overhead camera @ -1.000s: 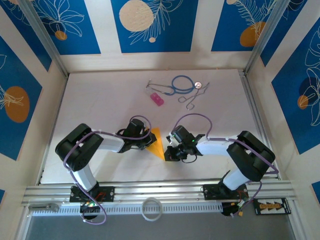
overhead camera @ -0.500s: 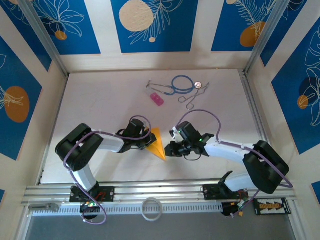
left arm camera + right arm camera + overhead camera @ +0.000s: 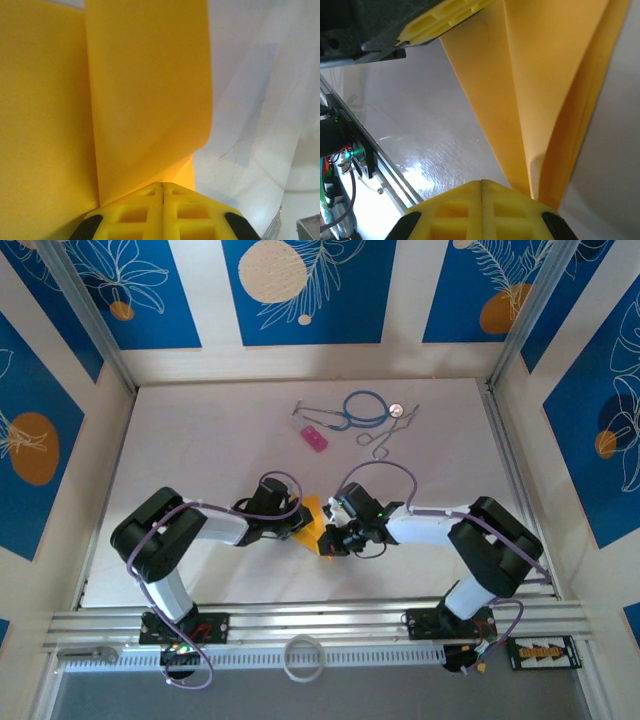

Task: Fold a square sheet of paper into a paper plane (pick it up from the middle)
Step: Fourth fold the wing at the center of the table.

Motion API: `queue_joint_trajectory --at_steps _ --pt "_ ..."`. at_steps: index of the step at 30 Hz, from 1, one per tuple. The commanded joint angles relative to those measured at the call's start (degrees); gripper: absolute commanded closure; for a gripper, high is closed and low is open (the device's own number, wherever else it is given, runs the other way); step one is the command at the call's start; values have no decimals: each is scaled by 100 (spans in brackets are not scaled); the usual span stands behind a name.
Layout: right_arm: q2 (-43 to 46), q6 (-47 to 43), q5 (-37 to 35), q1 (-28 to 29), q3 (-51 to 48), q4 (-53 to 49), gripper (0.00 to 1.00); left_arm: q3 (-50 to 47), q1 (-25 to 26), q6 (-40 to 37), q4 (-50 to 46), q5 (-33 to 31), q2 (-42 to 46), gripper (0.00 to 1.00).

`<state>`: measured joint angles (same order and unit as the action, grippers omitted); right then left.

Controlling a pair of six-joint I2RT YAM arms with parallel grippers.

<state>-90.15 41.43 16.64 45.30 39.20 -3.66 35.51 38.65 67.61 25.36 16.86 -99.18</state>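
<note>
The orange-yellow sheet of paper (image 3: pixel 313 520), folded into a narrow pointed paper plane shape, lies mid-table between my two grippers. My left gripper (image 3: pixel 296 524) is on its left side. In the left wrist view its jaws (image 3: pixel 163 186) are shut at the paper's edge, and a flap of paper (image 3: pixel 145 90) curls up in front of them. My right gripper (image 3: pixel 332 540) is at the near pointed end. Its jaws (image 3: pixel 481 182) are shut, and the folded layers (image 3: pixel 545 75) pass beside and under the right finger, not through the seam. The left gripper's yellow fingers (image 3: pixel 445 20) show at the paper's far edge.
At the back of the table lie a small pink block (image 3: pixel 316 438), a blue stethoscope (image 3: pixel 365 407) and metal forceps (image 3: pixel 385 436). A white tape ring (image 3: pixel 303 657) sits on the front rail. Patterned walls close in three sides.
My right gripper has swung left onto the paper's near tip, after opening slightly and shutting again. It now covers more of the paper. The left arm has not moved.
</note>
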Motion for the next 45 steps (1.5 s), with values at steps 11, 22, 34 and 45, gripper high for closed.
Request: queue_joint_trajectory --at_steps 11,22,34,45 --pt "-236 186 180 -170 -540 311 97 -201 -59 -28 -559 -438 -115 100" --pt "173 321 322 -187 -1178 421 97 -246 -116 0 -556 -482 -84 100" --pt "1513 594 563 -337 -1032 163 96 -316 -121 6 -489 -469 -48 100" --pt "-97 427 327 -305 375 -22 96 -284 -117 11 -473 -429 -54 100"
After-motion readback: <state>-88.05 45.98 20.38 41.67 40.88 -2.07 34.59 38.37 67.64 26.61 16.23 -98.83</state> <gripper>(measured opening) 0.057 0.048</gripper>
